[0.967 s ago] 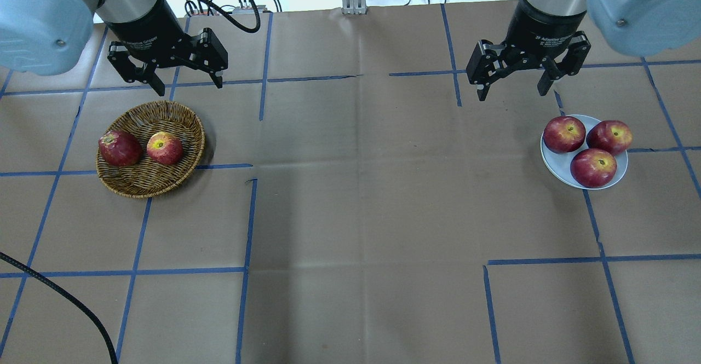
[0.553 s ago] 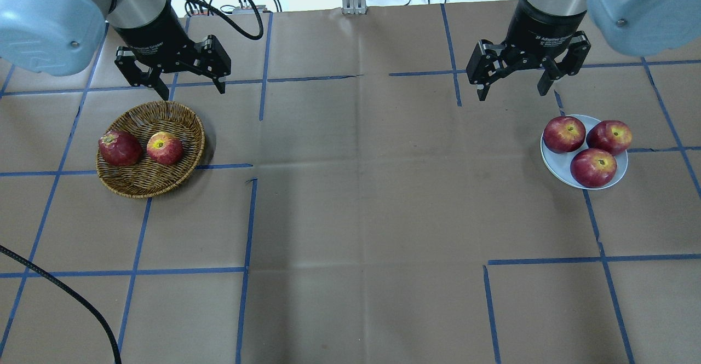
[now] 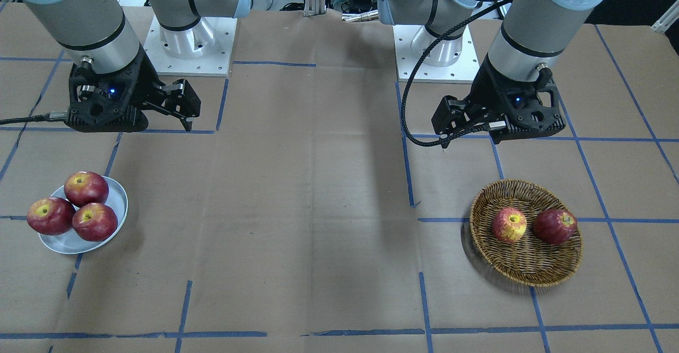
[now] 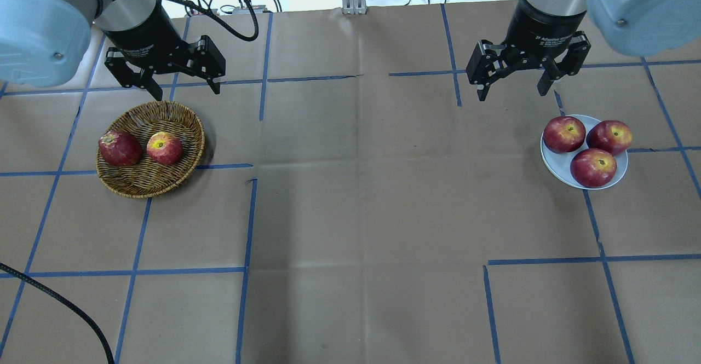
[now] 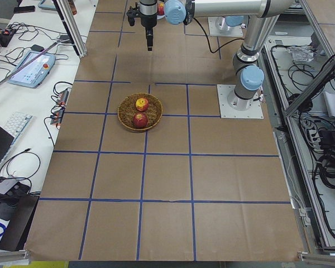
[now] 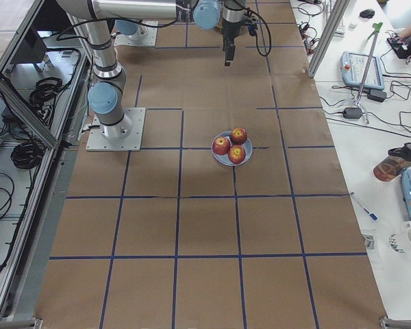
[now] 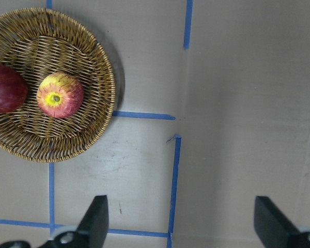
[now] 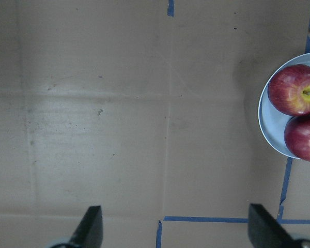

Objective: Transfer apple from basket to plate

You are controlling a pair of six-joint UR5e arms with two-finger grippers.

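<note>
The pale red and yellow apple (image 4: 164,148) lies in the wicker basket (image 4: 181,120) beside a dark red apple (image 4: 119,148). It also shows in the front view (image 3: 508,225) and the left wrist view (image 7: 60,95). My left gripper (image 4: 185,89) is open and empty, hanging above the table just behind the basket. The grey-white plate (image 4: 553,166) at the right holds three dark red apples. My right gripper (image 4: 513,90) is open and empty, behind and left of the plate.
Brown paper with blue tape lines covers the table. A black cable (image 4: 60,298) crosses the near left corner. In the front view, the arm bases (image 3: 188,50) stand at the robot's side of the table.
My left gripper has barely moved and stays open above the basket's far rim. The right arm, apples, basket and plate have not moved.
</note>
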